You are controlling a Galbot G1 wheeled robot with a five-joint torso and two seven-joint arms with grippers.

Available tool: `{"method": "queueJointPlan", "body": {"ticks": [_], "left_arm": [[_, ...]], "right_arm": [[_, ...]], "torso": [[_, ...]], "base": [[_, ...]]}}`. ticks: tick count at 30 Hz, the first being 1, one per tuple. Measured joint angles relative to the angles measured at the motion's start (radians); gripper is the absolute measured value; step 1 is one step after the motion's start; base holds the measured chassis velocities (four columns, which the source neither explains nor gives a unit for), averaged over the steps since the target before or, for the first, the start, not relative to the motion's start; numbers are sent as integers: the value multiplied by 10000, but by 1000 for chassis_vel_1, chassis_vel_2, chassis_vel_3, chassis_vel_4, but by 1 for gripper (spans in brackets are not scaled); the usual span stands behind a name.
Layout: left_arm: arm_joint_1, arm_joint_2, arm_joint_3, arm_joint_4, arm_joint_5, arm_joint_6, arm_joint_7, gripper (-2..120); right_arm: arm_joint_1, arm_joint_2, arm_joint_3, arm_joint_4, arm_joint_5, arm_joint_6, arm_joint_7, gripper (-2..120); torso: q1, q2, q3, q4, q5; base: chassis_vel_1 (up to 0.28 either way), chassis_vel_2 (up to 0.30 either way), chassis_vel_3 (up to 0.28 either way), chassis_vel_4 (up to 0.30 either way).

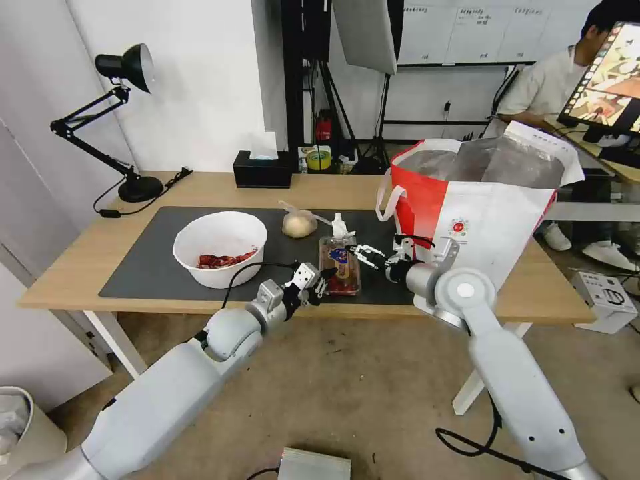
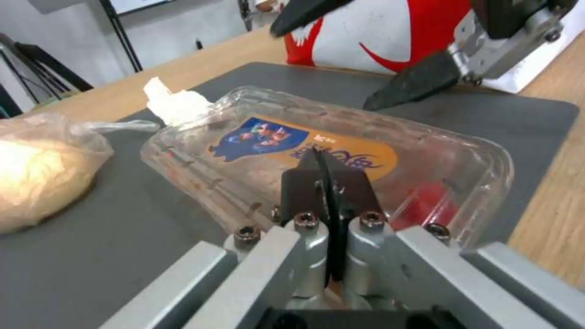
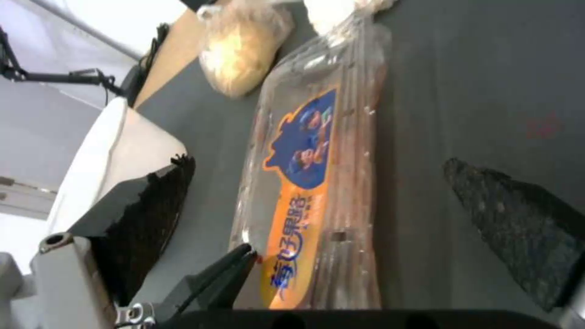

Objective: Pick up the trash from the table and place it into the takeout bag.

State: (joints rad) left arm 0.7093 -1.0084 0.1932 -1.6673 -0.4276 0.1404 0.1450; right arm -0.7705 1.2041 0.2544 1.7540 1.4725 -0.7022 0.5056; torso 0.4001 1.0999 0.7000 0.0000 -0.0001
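Note:
The clear hinged plastic tray [image 1: 339, 268] with an orange-blue label lies on the dark mat [image 1: 153, 267] of the table [image 1: 80, 267]. My left gripper [image 1: 321, 283] is shut, its tip against the tray's [image 2: 438, 155] near-left edge. My right gripper [image 1: 361, 255] hangs open over the tray's [image 3: 305, 160] right side, one finger [image 3: 152, 205] on each flank. The crumpled tissue [image 1: 340, 226] and the knotted bag of beige food [image 1: 299, 223] lie just beyond. A white bowl [image 1: 220, 257] with red scraps sits left. The takeout bag [image 1: 480, 220] stands open at the right.
A black tissue box [image 1: 262, 170] and a black desk lamp [image 1: 127, 120] stand along the table's far side. The lamp's cable [image 1: 143, 200] trails onto the wood. The takeout bag stands right behind my right wrist.

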Motion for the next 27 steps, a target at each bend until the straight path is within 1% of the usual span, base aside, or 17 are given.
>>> {"method": "queueJointPlan", "body": {"ticks": [12,20,27], "left_arm": [[-53,-51,92,86,8,-113,-23,0],[-140,-64,107,186,8,-250,-27,0],[-109,-45,87,200,13,-277,-18,0]], "right_arm": [[717,326,-418,-639,2,-204,171,100],[1319,434,-792,-1131,196,-206,770,100],[1486,471,-912,-1308,250,-207,909,100]], "torso": [[-1,1,0,1,0],[-1,1,0,1,1],[-1,1,0,0,0]], "base": [[0,0,0,0],[0,0,0,0],[0,0,0,0]]}}
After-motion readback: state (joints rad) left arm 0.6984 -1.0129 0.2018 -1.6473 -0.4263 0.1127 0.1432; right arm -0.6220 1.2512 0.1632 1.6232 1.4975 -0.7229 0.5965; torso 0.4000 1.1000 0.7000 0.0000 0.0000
